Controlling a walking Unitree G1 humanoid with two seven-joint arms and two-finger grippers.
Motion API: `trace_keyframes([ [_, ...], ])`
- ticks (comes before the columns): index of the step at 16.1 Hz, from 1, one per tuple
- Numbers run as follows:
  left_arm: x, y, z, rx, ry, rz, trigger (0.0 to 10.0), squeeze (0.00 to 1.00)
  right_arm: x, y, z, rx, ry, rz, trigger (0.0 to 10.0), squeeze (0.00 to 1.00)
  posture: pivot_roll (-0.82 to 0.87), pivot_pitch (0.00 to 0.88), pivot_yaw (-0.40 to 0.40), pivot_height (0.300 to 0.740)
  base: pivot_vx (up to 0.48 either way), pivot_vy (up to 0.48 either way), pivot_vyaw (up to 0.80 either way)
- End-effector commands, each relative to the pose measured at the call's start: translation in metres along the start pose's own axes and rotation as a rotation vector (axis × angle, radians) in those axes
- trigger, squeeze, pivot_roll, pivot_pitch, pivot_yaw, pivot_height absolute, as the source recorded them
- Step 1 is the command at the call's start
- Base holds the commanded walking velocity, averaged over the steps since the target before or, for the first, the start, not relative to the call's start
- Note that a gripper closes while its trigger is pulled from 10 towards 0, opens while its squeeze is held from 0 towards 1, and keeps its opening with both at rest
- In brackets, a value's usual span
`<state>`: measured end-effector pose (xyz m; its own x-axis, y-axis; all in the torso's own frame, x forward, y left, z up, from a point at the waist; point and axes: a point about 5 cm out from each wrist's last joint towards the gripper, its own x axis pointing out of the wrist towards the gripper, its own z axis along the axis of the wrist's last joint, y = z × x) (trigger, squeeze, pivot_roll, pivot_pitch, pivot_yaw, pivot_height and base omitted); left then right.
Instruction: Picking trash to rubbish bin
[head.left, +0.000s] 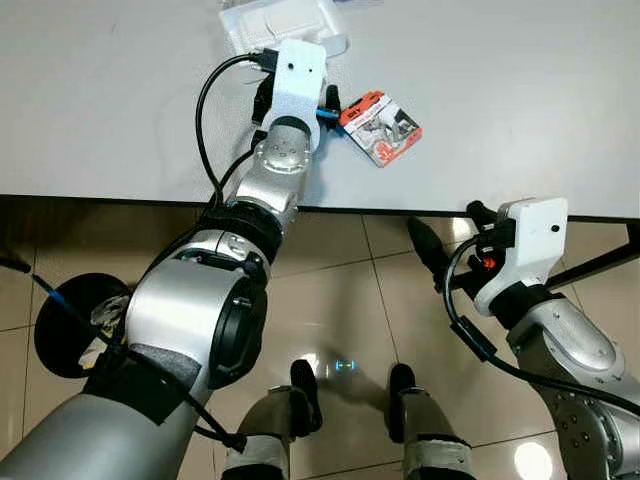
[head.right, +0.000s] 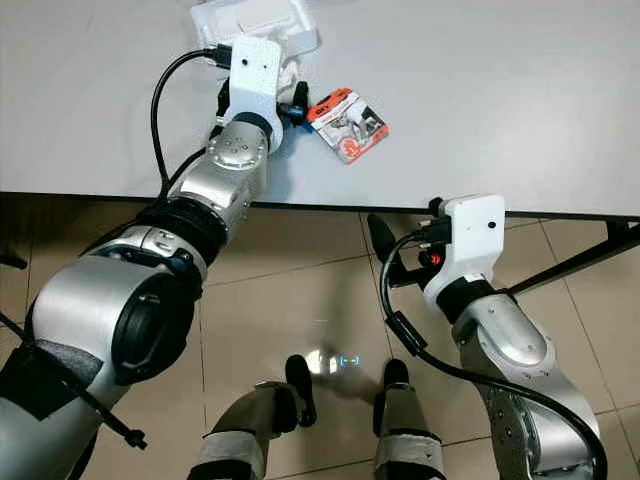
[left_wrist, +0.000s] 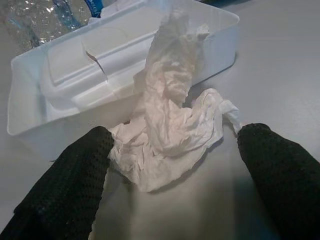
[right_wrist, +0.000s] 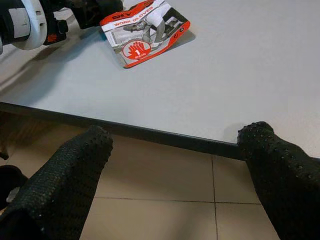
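Observation:
A crumpled white tissue (left_wrist: 165, 125) lies on the grey table (head.left: 520, 90), against the front wall of a white plastic container (left_wrist: 75, 65). My left gripper (left_wrist: 175, 145) is open over the table, with one black finger (left_wrist: 75, 185) on each side of the tissue. From the head, those fingers show on either side of the left wrist's white housing (head.left: 298, 72) beside the container (head.left: 270, 18). My right gripper (right_wrist: 177, 137) is open and holds nothing, at the table's front edge (right_wrist: 150, 135). A black round bin (head.left: 60, 335) stands on the floor at my left.
A red and white work-glove packet (head.left: 380, 127) lies on the table just right of the left wrist. A crushed clear bottle (left_wrist: 45, 20) lies behind the container. My feet (head.left: 305, 390) stand on the tiled floor under the table edge.

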<state>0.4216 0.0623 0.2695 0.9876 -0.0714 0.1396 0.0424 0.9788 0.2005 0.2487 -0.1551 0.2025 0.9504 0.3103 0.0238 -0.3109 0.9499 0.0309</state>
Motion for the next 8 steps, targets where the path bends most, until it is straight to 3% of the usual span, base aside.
trace_keyframes([
  [1,-0.0027,-0.003,-0.014,0.037,0.069,0.006,10.0,0.0,-0.0038,0.0012,-0.0126,0.03,0.067,-0.004,10.0,0.0,-0.25,0.454,0.115,0.74,0.0,0.0,0.0],
  [2,-0.0029,-0.0042,-0.0143,0.041,0.07,0.005,9.9,0.0,-0.004,0.0012,-0.0126,0.03,0.068,-0.005,10.0,0.0,-0.25,0.454,0.115,0.74,0.0,0.0,0.0],
  [3,-0.0033,-0.0058,-0.0149,0.043,0.071,0.0,4.5,0.0,-0.0043,0.0011,-0.0129,0.031,0.07,-0.006,10.0,0.0,-0.25,0.454,0.115,0.74,0.0,0.0,0.0],
  [4,-0.0035,-0.0067,-0.0153,0.046,0.072,-0.003,0.0,0.0,-0.0045,0.001,-0.0131,0.031,0.071,-0.007,10.0,0.0,-0.25,0.454,0.115,0.74,0.0,0.0,0.0],
  [8,-0.0037,-0.0092,-0.0141,0.059,0.067,-0.014,0.0,0.0,-0.0048,0.0021,-0.0137,0.036,0.073,-0.008,10.0,0.0,-0.25,0.459,0.119,0.74,0.0,0.0,0.0],
])
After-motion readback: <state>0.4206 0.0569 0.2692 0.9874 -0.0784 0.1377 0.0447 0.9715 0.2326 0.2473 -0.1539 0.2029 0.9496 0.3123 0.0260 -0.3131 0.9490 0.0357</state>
